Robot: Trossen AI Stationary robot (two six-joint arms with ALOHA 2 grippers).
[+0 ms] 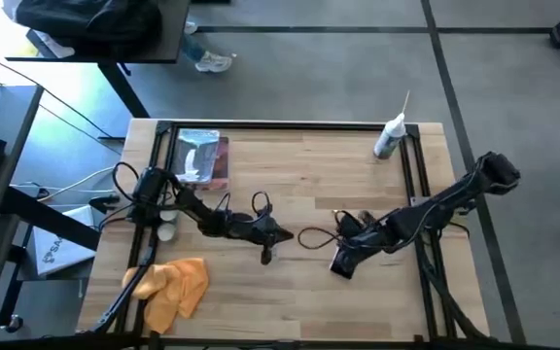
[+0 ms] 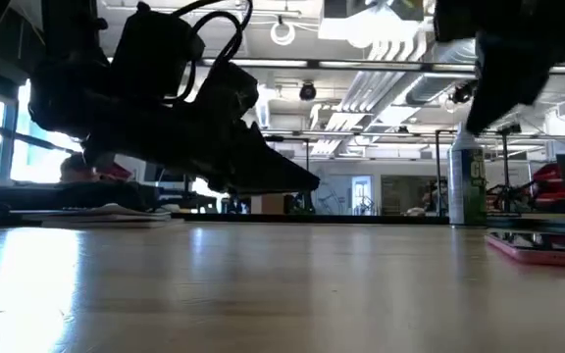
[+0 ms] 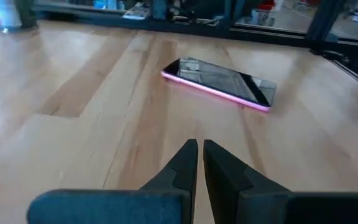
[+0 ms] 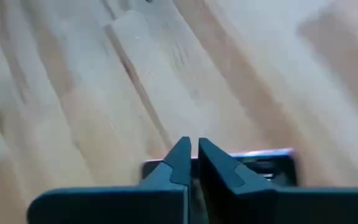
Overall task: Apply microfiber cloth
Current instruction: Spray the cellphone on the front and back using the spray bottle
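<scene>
- The left gripper (image 1: 267, 255) is hovering over the middle of the table (image 1: 309, 165), its fingers (image 3: 185, 163) nearly touching each other and holding nothing.
- The right gripper (image 1: 339, 264) is hanging right over the phone (image 1: 342, 261), its fingers (image 4: 180, 163) also pressed almost together and gripping nothing; whether they are touching the phone cannot be told.
- Bare wood is lying open between the two grippers and toward the far edge, where a spray bottle (image 1: 389, 136) is standing and a silvery packet (image 1: 200, 157) is lying.
- The cloth (image 1: 171, 285) is sitting crumpled at the table's near left corner, well apart from both grippers, its longer side running slantwise toward the near edge.
</scene>
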